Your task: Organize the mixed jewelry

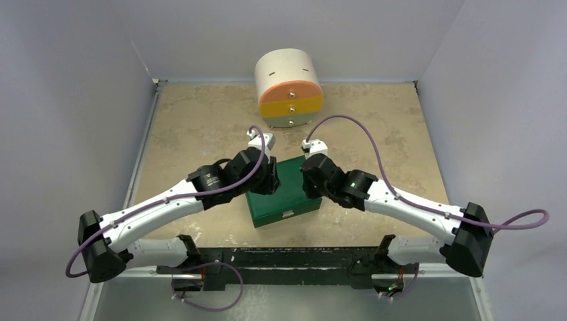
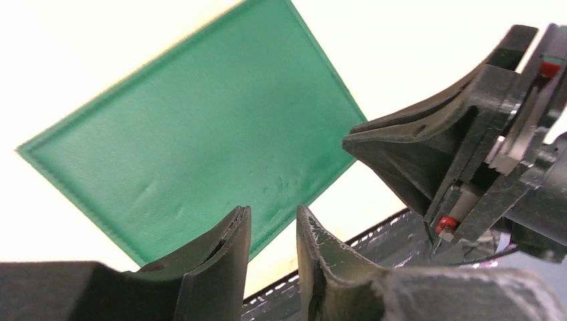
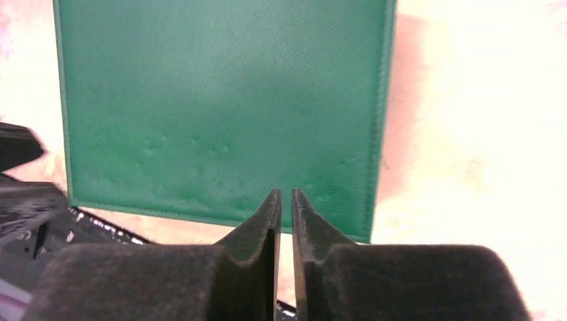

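Left claw [image 2: 273,217] hovers with fingers slightly parted, gripping nothing; right claw [image 3: 285,197] is pinched almost closed, empty too. Both crowd over the lidded green box [image 1: 284,204] mid-desk, and the arms mask its top. Jewelry can't be made out anywhere. Drawer chest [image 1: 289,90] stands at the far edge.

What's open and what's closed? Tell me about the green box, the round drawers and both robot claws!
Green box: closed, lid flat on top.
Round drawer chest: all three drawers pushed in.
Left gripper: open a little, holding nothing, over the box.
Right gripper: nearly shut, holding nothing, over the box's edge.
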